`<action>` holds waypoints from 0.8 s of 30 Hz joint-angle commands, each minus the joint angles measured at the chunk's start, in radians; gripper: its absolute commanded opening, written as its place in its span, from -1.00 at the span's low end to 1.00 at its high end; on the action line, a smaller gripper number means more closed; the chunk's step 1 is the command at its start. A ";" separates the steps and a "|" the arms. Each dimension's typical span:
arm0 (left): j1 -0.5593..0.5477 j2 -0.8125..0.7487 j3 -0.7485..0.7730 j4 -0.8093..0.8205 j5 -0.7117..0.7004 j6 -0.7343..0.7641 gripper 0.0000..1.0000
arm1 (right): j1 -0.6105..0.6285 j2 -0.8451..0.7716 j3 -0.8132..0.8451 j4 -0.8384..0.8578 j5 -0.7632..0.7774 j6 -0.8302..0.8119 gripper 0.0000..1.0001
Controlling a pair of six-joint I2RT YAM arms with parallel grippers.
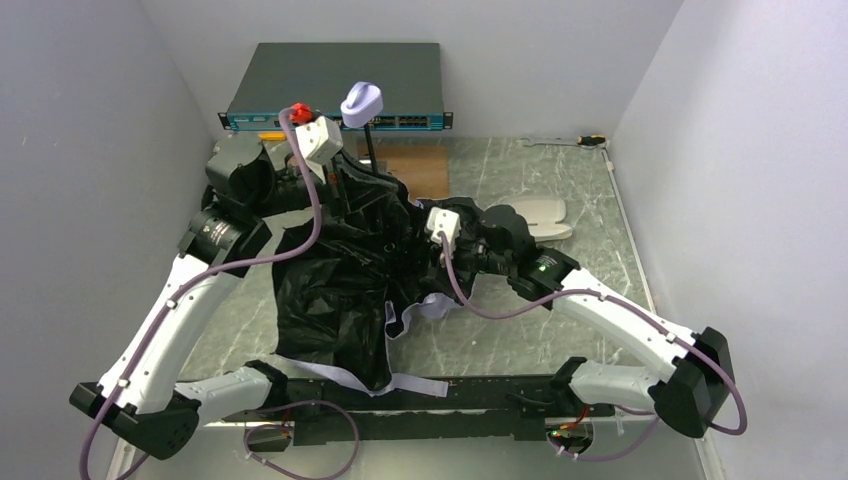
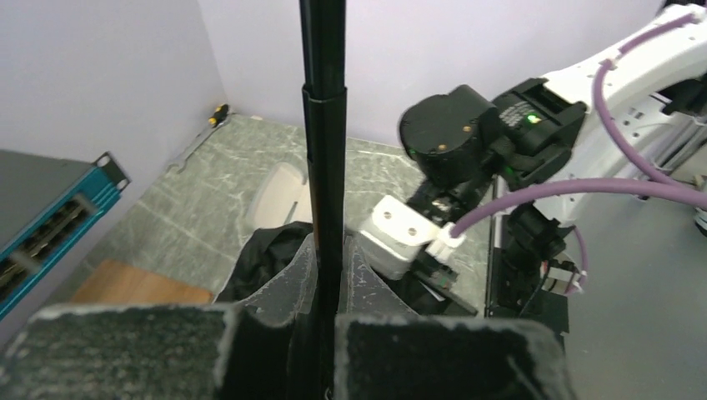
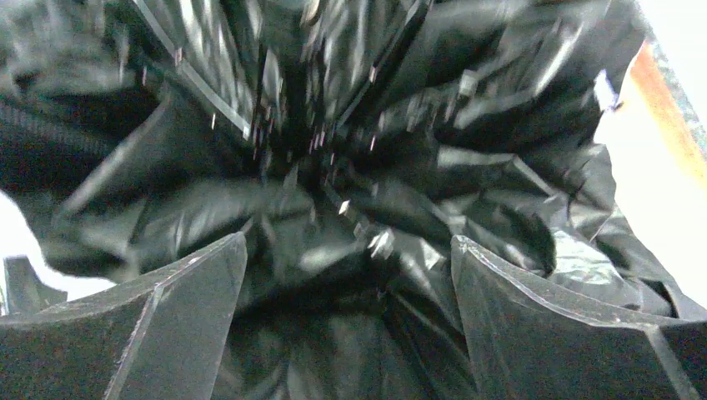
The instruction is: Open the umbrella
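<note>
The umbrella (image 1: 335, 300) lies slack on the desk (image 1: 520, 180) between the two arms. Its black lining faces up in crumpled folds, and its thin shaft (image 2: 323, 167) rises toward the far wall, with the lilac knob handle (image 1: 362, 102) at the end. The left claw (image 2: 323, 287) is pressed together on the shaft, which runs straight through its fingers. This grip probably anchors the pole so the canopy can be driven along it. The right claw (image 3: 348, 246) is spread wide and pinches nothing. It is aimed into the gathered ribs and fabric, though that view is blurred. It seems placed to take the ribs' hub next, and the canopy looks far from locked open.
</note>
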 commanded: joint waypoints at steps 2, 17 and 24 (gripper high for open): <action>0.080 -0.036 0.078 0.065 0.015 0.000 -1.00 | -0.033 -0.100 -0.096 -0.119 0.013 -0.105 0.99; 0.156 -0.029 0.116 0.062 0.056 0.046 -1.00 | -0.218 -0.185 -0.169 -0.398 -0.028 -0.341 0.92; 0.132 0.004 0.121 0.046 0.022 0.103 -1.00 | -0.282 -0.248 0.008 -0.393 -0.202 -0.181 0.96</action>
